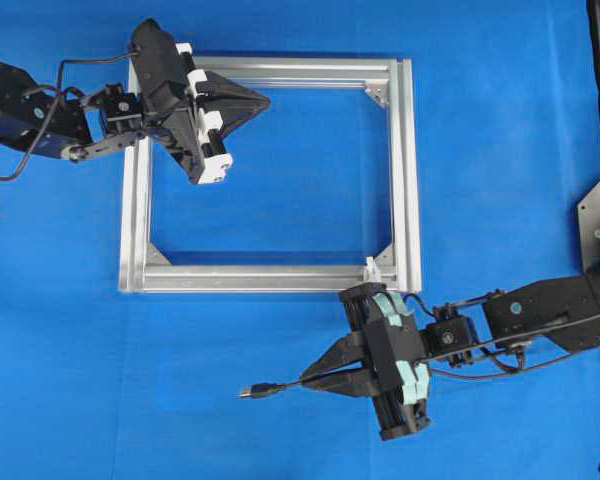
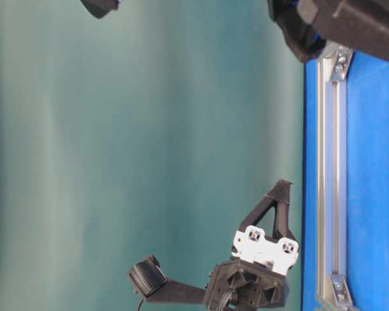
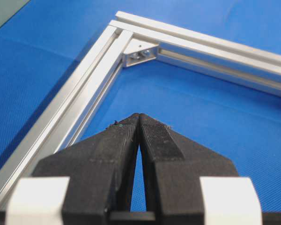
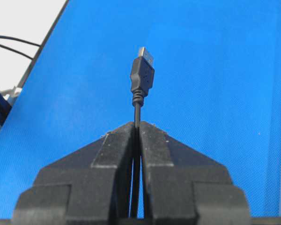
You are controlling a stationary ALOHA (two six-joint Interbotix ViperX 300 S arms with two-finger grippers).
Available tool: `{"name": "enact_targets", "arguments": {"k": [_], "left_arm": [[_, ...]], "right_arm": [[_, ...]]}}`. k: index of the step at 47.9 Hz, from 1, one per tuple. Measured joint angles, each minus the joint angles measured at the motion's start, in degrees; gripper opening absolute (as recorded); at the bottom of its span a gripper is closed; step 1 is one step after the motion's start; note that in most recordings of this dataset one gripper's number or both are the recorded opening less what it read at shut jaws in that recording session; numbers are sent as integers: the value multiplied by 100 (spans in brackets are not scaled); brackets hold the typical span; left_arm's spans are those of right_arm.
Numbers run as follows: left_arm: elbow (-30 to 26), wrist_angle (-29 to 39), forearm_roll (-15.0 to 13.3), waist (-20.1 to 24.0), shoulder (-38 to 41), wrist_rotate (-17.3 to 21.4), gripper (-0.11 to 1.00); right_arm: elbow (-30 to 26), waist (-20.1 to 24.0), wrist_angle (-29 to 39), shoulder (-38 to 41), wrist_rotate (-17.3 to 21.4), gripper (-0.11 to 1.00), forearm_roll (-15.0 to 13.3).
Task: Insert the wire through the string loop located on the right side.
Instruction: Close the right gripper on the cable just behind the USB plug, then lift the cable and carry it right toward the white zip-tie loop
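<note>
My right gripper (image 1: 315,378) is clenched on the wire (image 1: 280,387) just behind its stiff USB plug (image 4: 142,75), below the aluminium frame (image 1: 408,180) and short of the string loop (image 1: 372,268), a limp, light cable best pinched close, left gripper (image 3: 139,117) clamped on nothing.

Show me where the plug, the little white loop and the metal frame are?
wire (image 4: 142,75), right wrist view: on the black plug body.
string loop (image 1: 372,268), overhead view: on the white loop.
aluminium frame (image 1: 280,277), overhead view: on its lower bar.
</note>
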Motion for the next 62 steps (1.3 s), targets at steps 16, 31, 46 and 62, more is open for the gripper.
{"name": "enact_targets", "arguments": {"k": [16, 31, 46, 62], "left_arm": [[0, 0, 0, -9, 0, 0, 0], [0, 0, 0, 0, 0, 0, 0], [18, -9, 0, 0, 0, 0, 0], [26, 0, 0, -9, 0, -26, 0]], "right_arm": [[26, 0, 0, 0, 0, -3, 0], [26, 9, -9, 0, 0, -3, 0], [26, 0, 0, 0, 0, -3, 0], [439, 0, -18, -229, 0, -3, 9]]}}
